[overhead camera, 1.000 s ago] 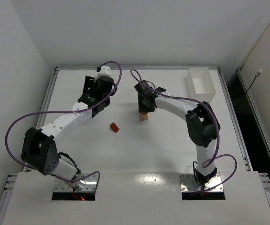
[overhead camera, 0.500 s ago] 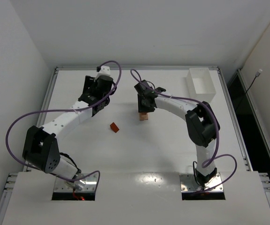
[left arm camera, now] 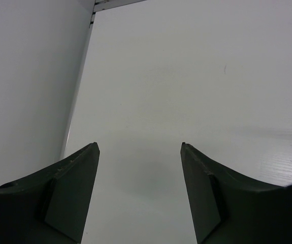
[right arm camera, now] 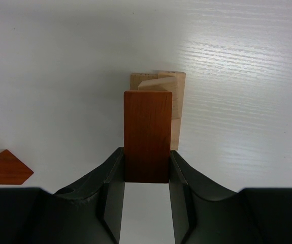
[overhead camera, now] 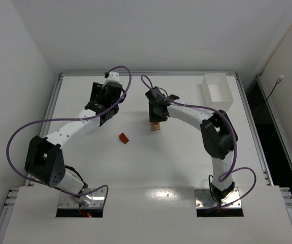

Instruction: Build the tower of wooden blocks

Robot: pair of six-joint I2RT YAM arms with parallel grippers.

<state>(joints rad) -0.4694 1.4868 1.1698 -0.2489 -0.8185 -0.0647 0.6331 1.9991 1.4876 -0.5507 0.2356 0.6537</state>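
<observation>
The wood block tower [overhead camera: 156,126] stands mid-table as a small stack of pale tan blocks [right arm camera: 178,96]. My right gripper [right arm camera: 147,165] is shut on a reddish-brown block [right arm camera: 147,135] and holds it right over the tan stack; in the top view the right gripper [overhead camera: 157,113] hides most of the stack. A reddish-brown wedge [overhead camera: 123,138] lies loose on the table to the left; it also shows in the right wrist view [right arm camera: 4,168]. My left gripper [left arm camera: 139,152] is open and empty over bare table at the back left, also seen from above [overhead camera: 105,104].
A white rectangular bin [overhead camera: 217,91] stands at the back right corner. The table's metal edge rail [left arm camera: 101,6] runs close beside the left gripper, with the white wall behind it.
The right gripper with its reddish-brown block has shifted very slightly over the stack. The left arm has barely moved.
</observation>
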